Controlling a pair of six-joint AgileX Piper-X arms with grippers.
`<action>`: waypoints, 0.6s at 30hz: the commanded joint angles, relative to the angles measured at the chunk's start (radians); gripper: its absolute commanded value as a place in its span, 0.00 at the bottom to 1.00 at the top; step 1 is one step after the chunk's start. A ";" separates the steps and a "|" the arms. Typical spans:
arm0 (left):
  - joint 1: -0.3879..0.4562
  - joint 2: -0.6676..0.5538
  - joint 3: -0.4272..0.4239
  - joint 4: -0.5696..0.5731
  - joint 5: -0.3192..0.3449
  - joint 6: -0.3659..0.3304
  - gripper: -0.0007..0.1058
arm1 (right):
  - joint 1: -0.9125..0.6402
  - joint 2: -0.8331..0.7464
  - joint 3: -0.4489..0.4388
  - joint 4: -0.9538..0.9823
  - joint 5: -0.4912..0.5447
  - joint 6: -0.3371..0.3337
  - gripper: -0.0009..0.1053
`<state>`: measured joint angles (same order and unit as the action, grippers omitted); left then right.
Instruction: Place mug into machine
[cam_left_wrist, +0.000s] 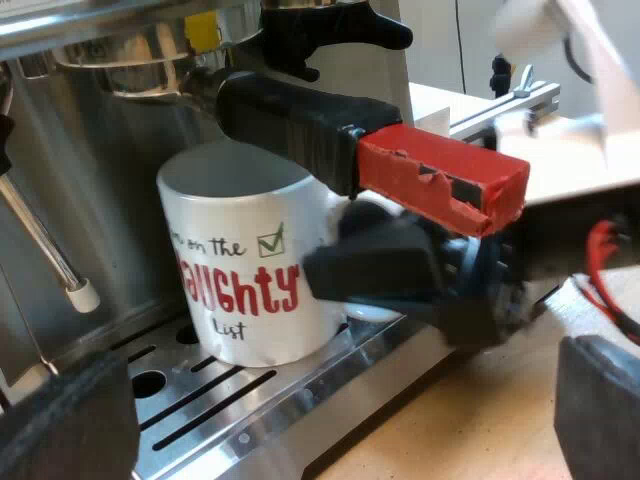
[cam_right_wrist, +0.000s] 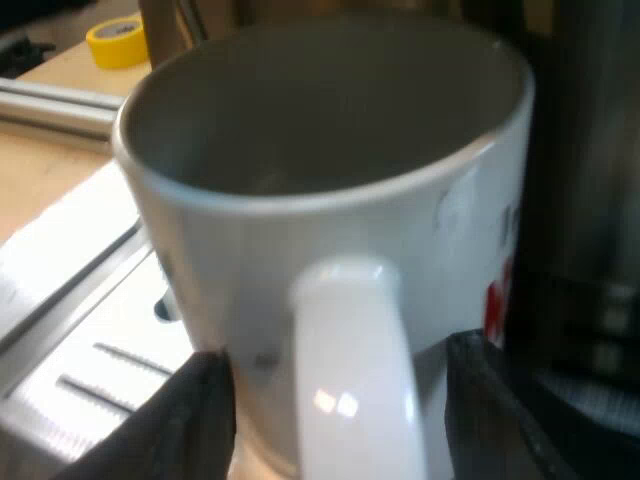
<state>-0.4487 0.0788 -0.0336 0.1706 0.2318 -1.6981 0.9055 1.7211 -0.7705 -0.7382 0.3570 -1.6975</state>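
Observation:
A white mug (cam_left_wrist: 245, 260) with red "naughty list" lettering stands upright on the espresso machine's (cam_left_wrist: 110, 150) drip tray (cam_left_wrist: 250, 395), under the metal holder (cam_left_wrist: 130, 60) locked into the front. The holder's dark handle with its red end (cam_left_wrist: 445, 180) reaches out over the mug. My right gripper (cam_left_wrist: 400, 270) is at the mug's handle. In the right wrist view its fingers (cam_right_wrist: 200, 420) straddle the mug's handle (cam_right_wrist: 350, 370) with a gap on each side, so my right gripper (cam_right_wrist: 340, 425) is open. My left gripper (cam_left_wrist: 335, 415) is open, away from the mug, with nothing between its fingers.
A steam wand (cam_left_wrist: 50, 250) hangs beside the mug, close to its wall. The slotted drip tray (cam_right_wrist: 90, 350) ends at a wooden table (cam_left_wrist: 480, 420). A yellow roll of tape (cam_right_wrist: 118, 42) lies on the table beyond the machine.

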 joint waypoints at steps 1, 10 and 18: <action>-0.005 0.003 -0.003 -0.019 -0.004 -0.014 0.80 | -0.019 0.014 -0.043 -0.021 -0.006 -0.012 0.47; -0.005 0.003 -0.003 -0.019 -0.004 -0.014 0.80 | -0.052 0.023 -0.083 0.021 -0.086 -0.012 0.47; -0.005 0.003 -0.033 -0.019 -0.004 -0.009 0.80 | -0.041 -0.039 -0.052 0.046 -0.036 -0.010 0.47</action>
<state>-0.4487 0.0788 -0.0419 0.1706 0.2318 -1.6981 0.8628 1.7093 -0.8281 -0.6953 0.3043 -1.7014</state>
